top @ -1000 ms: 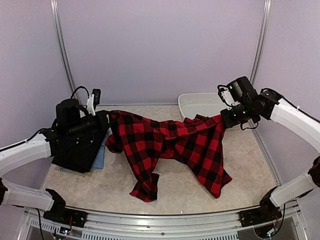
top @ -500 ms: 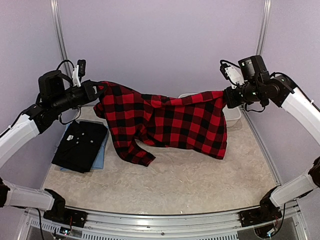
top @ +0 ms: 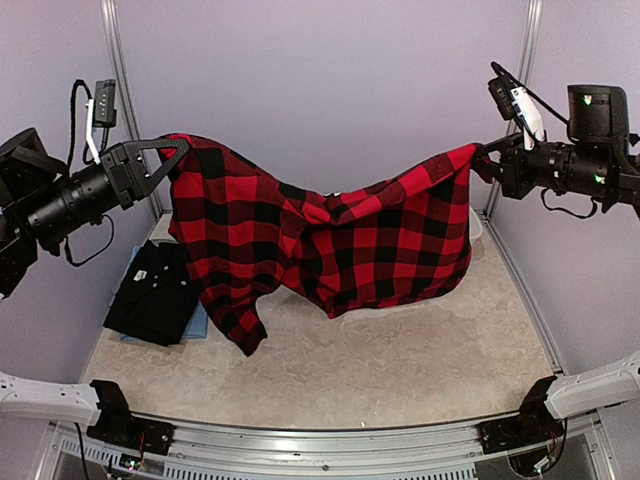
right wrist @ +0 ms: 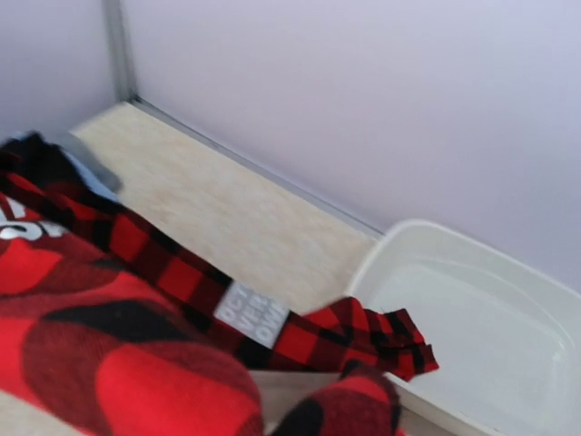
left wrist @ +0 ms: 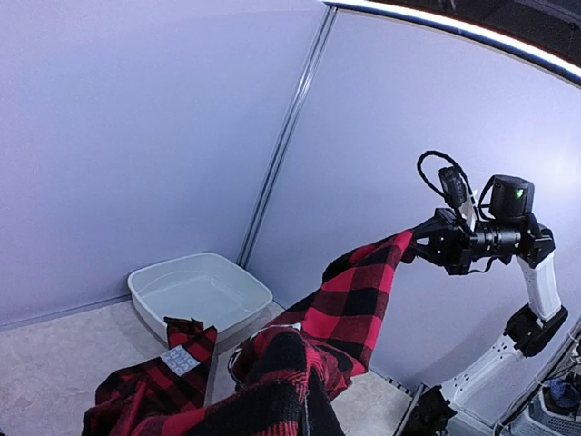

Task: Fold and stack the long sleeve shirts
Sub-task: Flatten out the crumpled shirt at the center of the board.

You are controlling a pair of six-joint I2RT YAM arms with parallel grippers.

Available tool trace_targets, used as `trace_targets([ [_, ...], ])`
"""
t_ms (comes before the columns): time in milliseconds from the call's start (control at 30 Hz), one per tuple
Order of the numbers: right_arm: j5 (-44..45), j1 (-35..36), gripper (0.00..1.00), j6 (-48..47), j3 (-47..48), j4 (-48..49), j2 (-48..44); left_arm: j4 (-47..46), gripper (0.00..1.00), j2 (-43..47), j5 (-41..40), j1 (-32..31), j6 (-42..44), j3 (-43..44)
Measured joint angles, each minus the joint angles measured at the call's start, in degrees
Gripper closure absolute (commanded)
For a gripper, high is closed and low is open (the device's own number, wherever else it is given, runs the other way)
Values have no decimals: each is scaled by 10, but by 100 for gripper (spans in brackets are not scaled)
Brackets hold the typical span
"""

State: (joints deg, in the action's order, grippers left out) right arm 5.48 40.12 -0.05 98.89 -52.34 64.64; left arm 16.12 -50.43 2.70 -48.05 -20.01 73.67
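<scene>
flannel shirt (top: pixel 330 235) strung up in mid-air

we see the red-and-black checked shirt hanging clear above the table (top: pixel 400 350), stretched from one side of the cell to the other. the left gripper (top: pixel 165 160) is clamped on the upper left corner of the cloth, and the right gripper (top: pixel 490 165) pinches the upper right corner at about the same height. between the two holds the top edge sags into a shallow dip near the middle. the body of the shirt drapes down in folds, and one sleeve dangles lowest on the left side, its tip just above the table.

in the left wrist view the checked fabric runs from the near fingers up to the right gripper across the cell. in both wrist views a small white label (right wrist: pixel 251 313) shows on the cloth.

on the left part of the table we see a black shirt (top: pixel 155 290) lying folded, with a light blue shirt (top: pixel 197 322) under it, its edge peeking out at the near right side. both lie well below and apart from the hanging flannel.

a white basin (left wrist: pixel 200 291) sits at the far right corner of the table against the wall. from above it is almost wholly hidden behind the hanging cloth.
</scene>
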Motion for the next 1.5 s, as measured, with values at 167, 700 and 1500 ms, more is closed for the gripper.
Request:
trace_targets([
  [167, -49, 2, 100, 2, 12, -21, -59, 19, 100, 57, -28, -26, -2, 0],
  [700, 68, 7, 100, 25, 65, -71, 26, 64, 100, -11, -169, -31, 40, 85],
  [1500, 85, 10, 100, -18, 143, 9, 58, -33, 100, 21, 32, 42, 80, 150],
])
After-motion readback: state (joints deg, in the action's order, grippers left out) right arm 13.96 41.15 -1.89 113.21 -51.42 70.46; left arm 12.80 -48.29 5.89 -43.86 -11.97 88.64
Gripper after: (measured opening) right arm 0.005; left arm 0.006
